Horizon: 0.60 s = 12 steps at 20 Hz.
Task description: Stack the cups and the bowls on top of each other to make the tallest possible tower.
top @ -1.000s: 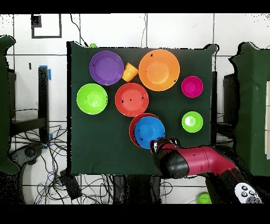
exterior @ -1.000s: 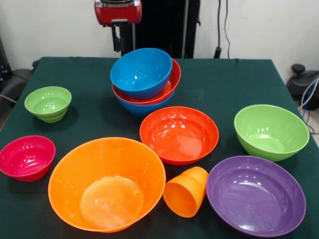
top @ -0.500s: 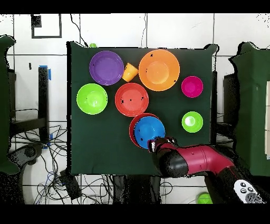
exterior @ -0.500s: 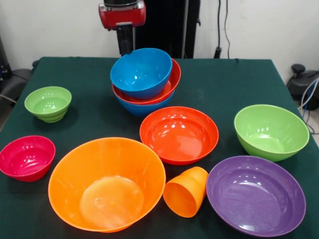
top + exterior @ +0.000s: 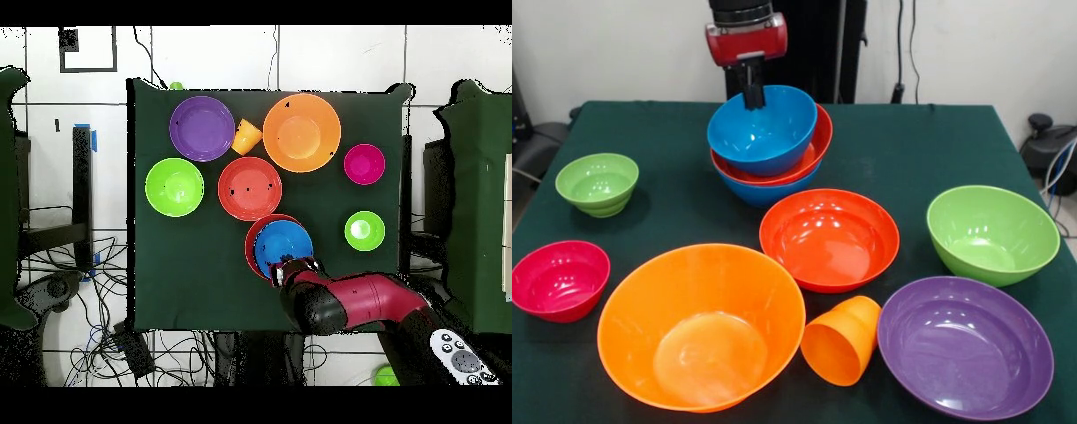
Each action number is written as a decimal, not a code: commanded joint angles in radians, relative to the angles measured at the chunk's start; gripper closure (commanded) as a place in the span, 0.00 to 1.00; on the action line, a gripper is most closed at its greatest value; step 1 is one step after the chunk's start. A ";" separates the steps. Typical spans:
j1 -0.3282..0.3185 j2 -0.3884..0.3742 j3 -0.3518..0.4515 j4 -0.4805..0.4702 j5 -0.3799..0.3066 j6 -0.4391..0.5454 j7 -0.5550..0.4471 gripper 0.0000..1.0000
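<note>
The gripper [image 5: 751, 95], closure indeterminate, hangs at the far rim of the top glossy blue plastic bowl [image 5: 763, 128] on the three-bowl tower at the desk's [image 5: 909, 150] 12 o'clock. Step: approach. Next: grasp that rim.

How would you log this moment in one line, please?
gripper: over top blue bowl | tower: three bowls | orange cup: on its side

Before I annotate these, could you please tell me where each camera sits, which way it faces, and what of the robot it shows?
Front view: across the table, facing the robot; shows the red wrist and gripper dipping into the top blue bowl of the tower.
Overhead view: above, looking straight down at the table; the red arm enters from the bottom right.
Both share all the bowls, the orange cup and the gripper at the tower.
</note>
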 commanded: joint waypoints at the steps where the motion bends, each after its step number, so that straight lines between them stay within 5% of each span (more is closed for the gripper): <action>1: 0.065 0.092 -0.044 0.029 -0.090 -0.069 0.060 1.00; 12: 0.136 0.159 -0.151 -0.010 -0.145 -0.139 0.081 1.00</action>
